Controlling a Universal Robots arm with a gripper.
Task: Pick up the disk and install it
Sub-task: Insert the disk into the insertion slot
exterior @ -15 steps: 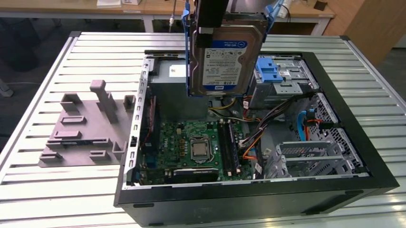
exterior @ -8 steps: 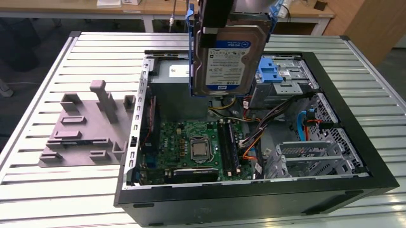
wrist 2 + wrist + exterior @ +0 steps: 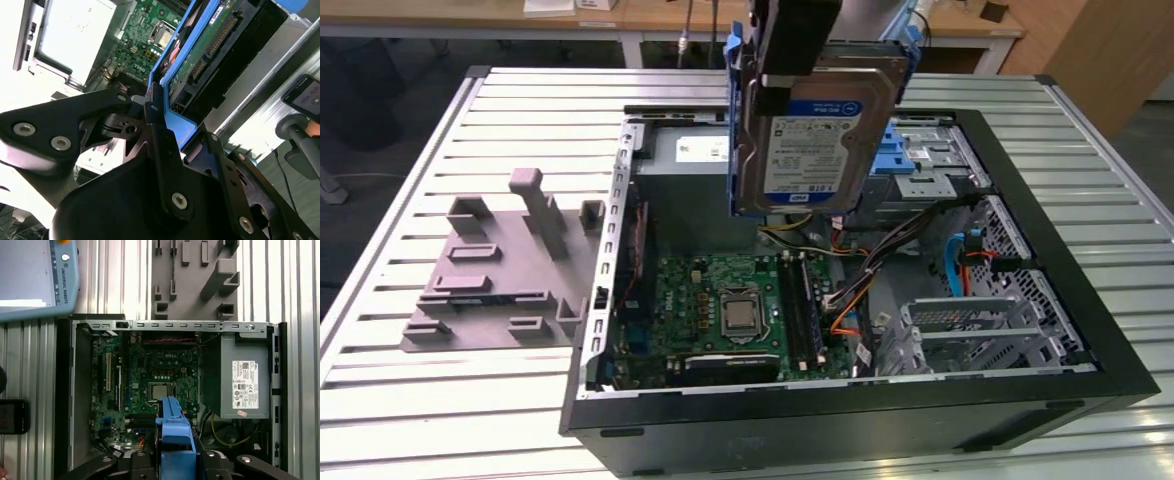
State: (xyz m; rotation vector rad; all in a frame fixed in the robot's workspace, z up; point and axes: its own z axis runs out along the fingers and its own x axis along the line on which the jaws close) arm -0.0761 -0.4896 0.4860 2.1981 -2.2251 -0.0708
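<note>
Clamping the disk (image 3: 821, 140), hand (image 3: 790, 82) closed around it

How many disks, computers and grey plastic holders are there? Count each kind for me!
Disk: 1
Computer: 1
Grey holder: 1
Total: 3
</note>
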